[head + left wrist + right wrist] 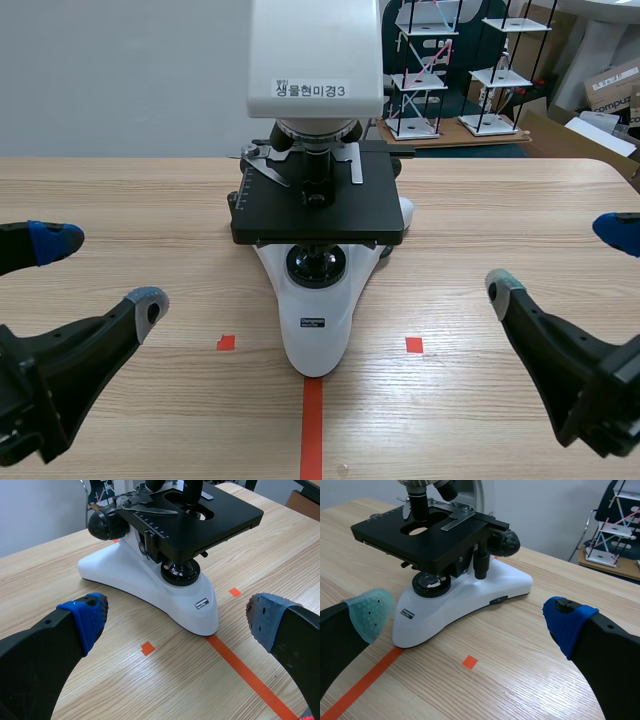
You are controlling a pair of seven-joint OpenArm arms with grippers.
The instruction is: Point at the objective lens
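My left gripper (100, 272), lower left of frame, and right gripper (560, 258), lower right, hang spread and empty beside the microscope (315, 330); the objective lens (318, 170) sits upper centre above the stage (370, 208), which a splayed finger risks bumping on approach

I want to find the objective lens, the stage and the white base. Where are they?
objective lens (318, 172): scene view, its black barrel.
stage (370, 215): scene view, bare black top.
white base (314, 350): scene view, front tip.
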